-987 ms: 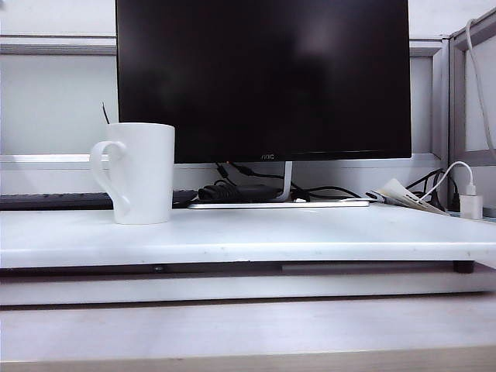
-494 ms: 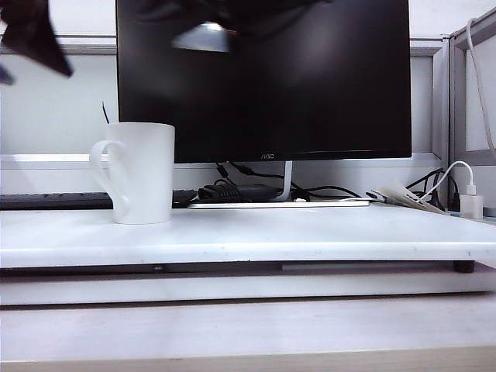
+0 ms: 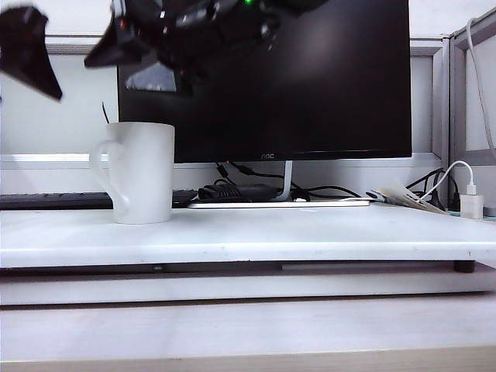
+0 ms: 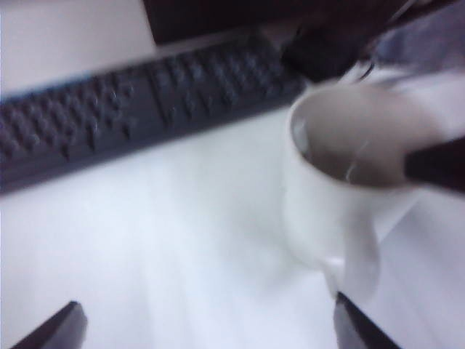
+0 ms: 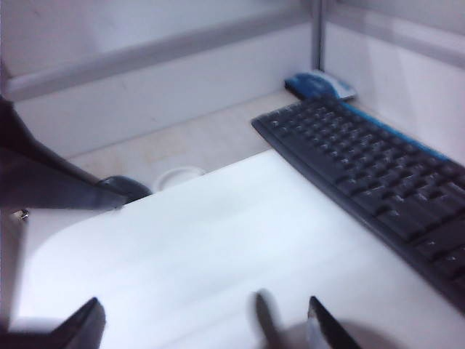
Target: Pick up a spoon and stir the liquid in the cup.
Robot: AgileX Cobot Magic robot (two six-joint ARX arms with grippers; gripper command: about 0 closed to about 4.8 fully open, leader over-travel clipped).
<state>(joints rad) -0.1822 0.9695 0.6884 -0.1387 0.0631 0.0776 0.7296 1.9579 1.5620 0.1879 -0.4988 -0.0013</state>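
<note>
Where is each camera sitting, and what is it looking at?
Exterior view: low at the table's front edge, facing the monitor and cup; both dark arms hang above.
Left wrist view: on the left arm, looking down at the cup; its open left gripper shows.
Right wrist view: on the right arm, facing the keyboard; right gripper shows.
Both wrist views share the keyboard.

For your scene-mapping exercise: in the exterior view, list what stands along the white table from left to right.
cup → black power brick → monitor stand → white charger; both grippers hover upper left.
</note>
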